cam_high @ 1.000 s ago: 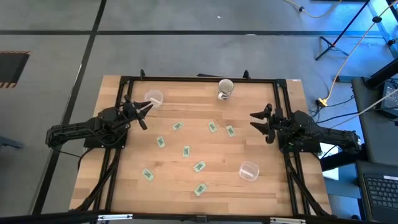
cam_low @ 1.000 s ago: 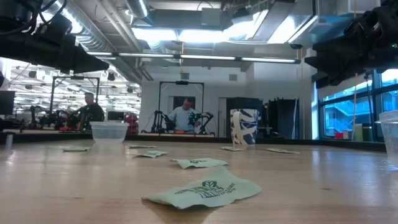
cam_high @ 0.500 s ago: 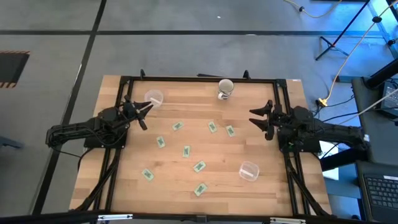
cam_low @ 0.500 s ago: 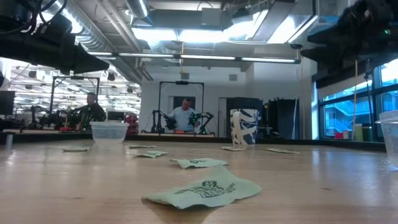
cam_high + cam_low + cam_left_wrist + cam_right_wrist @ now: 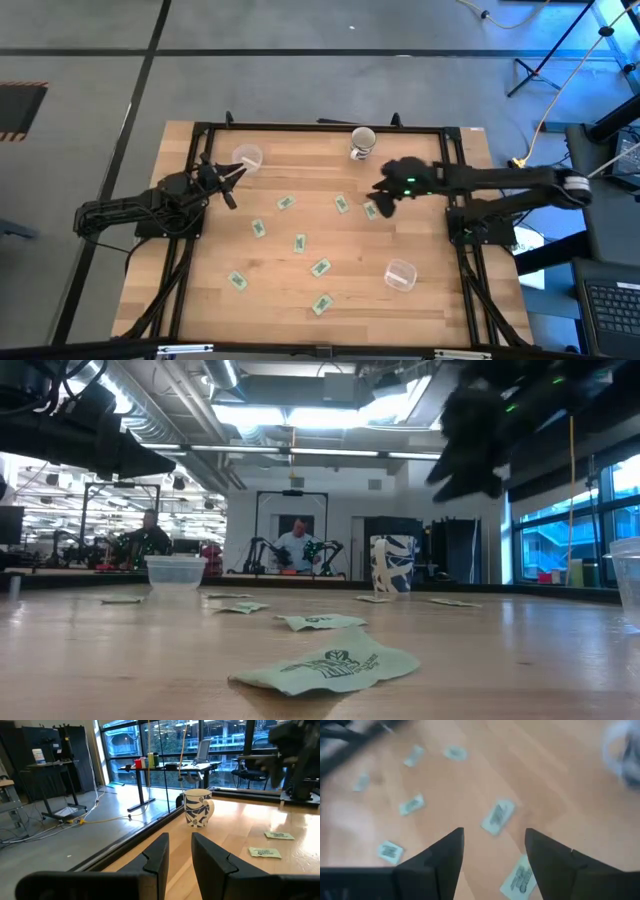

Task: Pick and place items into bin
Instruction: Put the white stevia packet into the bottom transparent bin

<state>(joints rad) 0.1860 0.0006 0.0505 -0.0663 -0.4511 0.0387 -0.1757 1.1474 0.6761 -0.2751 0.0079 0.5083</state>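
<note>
Several small green packets with white edges lie flat on the wooden table, among them one [image 5: 285, 203], one [image 5: 342, 204], one [image 5: 370, 210] and one [image 5: 320, 267]. My right gripper [image 5: 381, 200] hovers open well above the packets near the table's middle. In its wrist view the right gripper [image 5: 494, 832] looks down on a packet [image 5: 497, 816] between its spread fingers, and touches nothing. My left gripper [image 5: 236, 186] waits open at the table's left side, beside a clear tub [image 5: 247, 157]. The left wrist view has the left gripper [image 5: 180, 837] pointing at a patterned cup [image 5: 198, 808].
A patterned cup with a handle stands near the far edge. A second clear tub [image 5: 400, 274] sits near the right front. A black frame [image 5: 320, 127] runs round the table. Across the room, people sit at benches [image 5: 296, 546]. Bare wood lies between the packets.
My right arm has swung out from the table's right edge toward the middle, fast enough to blur. Its gripper has tipped down over the packets near the cup side. The left arm and all packets have kept still.
</note>
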